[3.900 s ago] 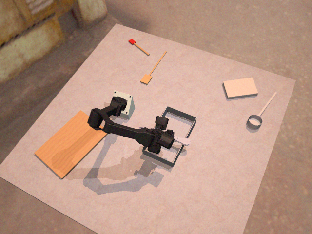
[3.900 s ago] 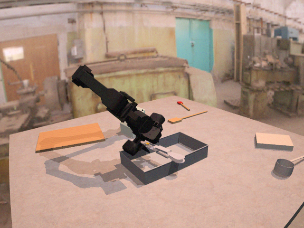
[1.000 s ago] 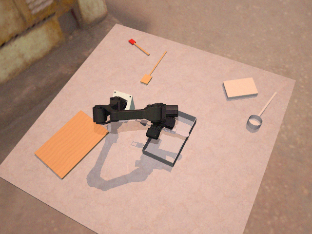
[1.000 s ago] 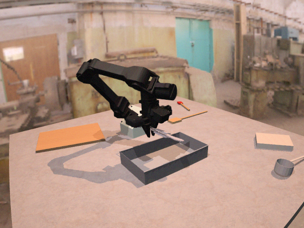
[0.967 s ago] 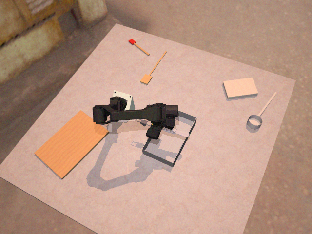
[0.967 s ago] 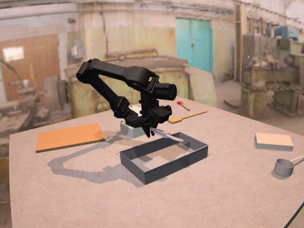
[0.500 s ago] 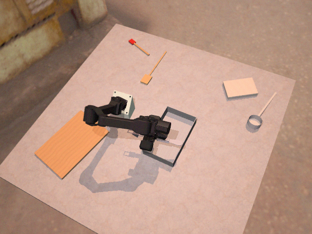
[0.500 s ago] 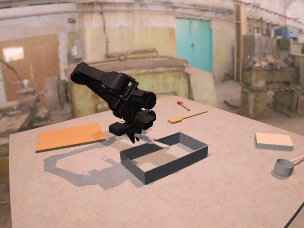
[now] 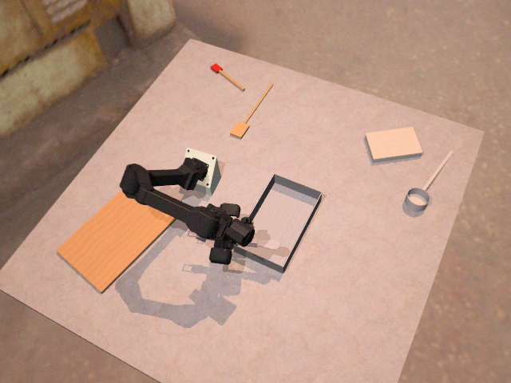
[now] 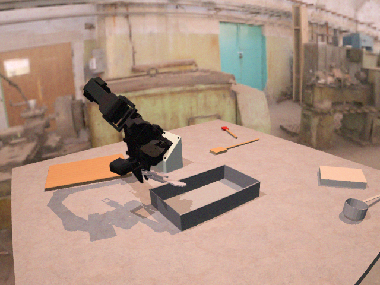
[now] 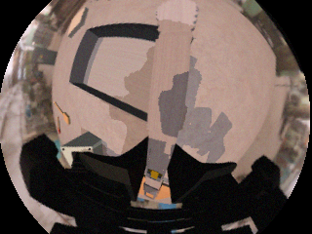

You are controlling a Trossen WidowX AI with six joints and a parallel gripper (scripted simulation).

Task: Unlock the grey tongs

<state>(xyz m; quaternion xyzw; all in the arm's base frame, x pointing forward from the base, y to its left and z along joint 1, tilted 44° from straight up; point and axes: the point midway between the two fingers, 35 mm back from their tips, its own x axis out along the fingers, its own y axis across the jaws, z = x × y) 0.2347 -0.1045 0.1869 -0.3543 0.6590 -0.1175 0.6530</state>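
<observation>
The grey tongs (image 9: 271, 244) (image 10: 177, 183) (image 11: 166, 58) are held in the air, their arms together and their tips sloping somewhat downward. The tips reach over the near-left end of the roasting tin (image 9: 303, 230) (image 10: 221, 205) (image 11: 109, 99). My gripper (image 10: 143, 179) (image 11: 158, 138) is shut on the tongs, just outside the tin's left end; in the top view its fingers are hidden under the arm. A small yellow part (image 11: 155, 174) shows near the tongs' hinge end. The wooden board (image 9: 115, 242) (image 10: 85, 171) lies flat to the left. The lock's state cannot be made out.
The arm's pale base block (image 9: 215, 177) (image 10: 174, 159) stands behind, between board and tin. A wooden spatula (image 9: 239, 129) (image 10: 218, 150) and a red-headed tool (image 9: 215, 68) (image 10: 225, 128) lie at the back. A pale block (image 9: 394, 143) (image 10: 342, 174) and a grey pan (image 9: 416, 200) (image 10: 355, 209) are far right.
</observation>
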